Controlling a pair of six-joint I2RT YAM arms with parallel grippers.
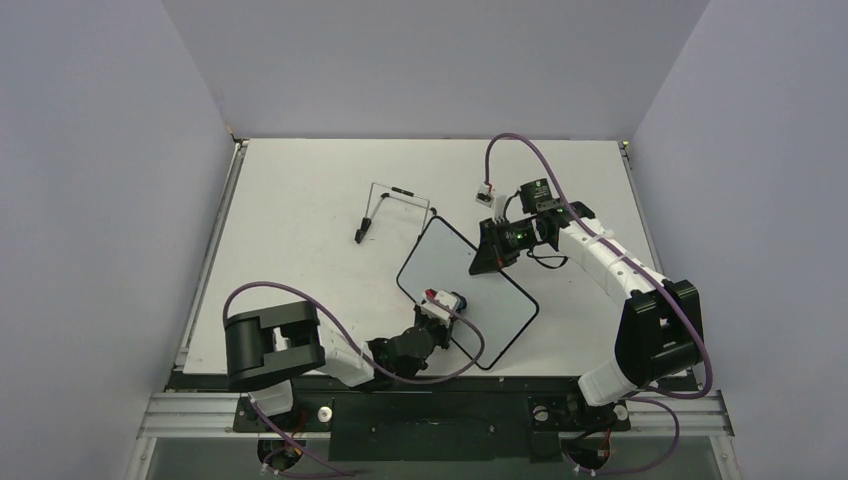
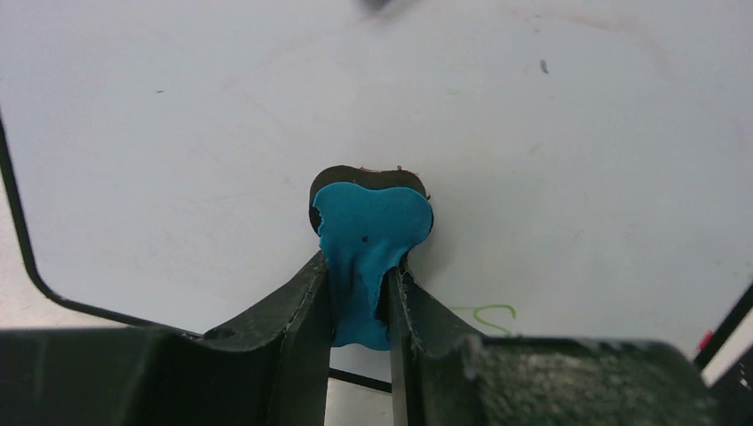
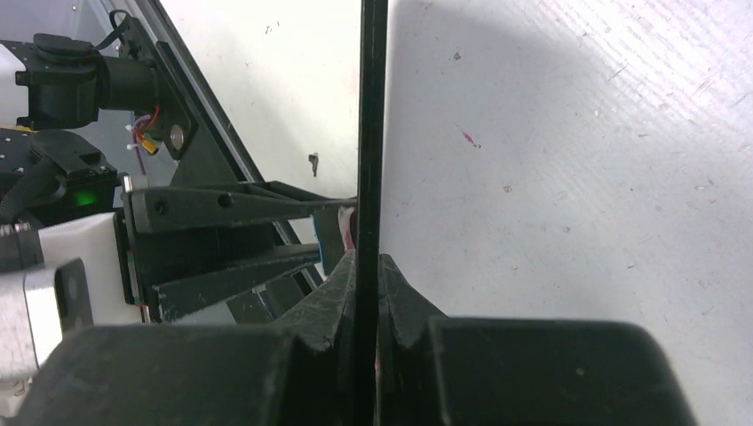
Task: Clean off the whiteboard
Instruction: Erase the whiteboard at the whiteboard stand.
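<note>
**Eraser down, one green stroke to go**

The left tool pinches the blue eraser, its fingers closed tight on it, and the pad is pressed flat against the board. The board sits mid-table between the arms, its long axis running from far left to near right, with the left arm nearer. In the left wrist view a faint green stroke shows just right of that tool, so I'd guess the wipe goes there. On the right, the right tool clamps the board's far edge, jaws narrowed to the frame's thickness, steadying it.
</note>
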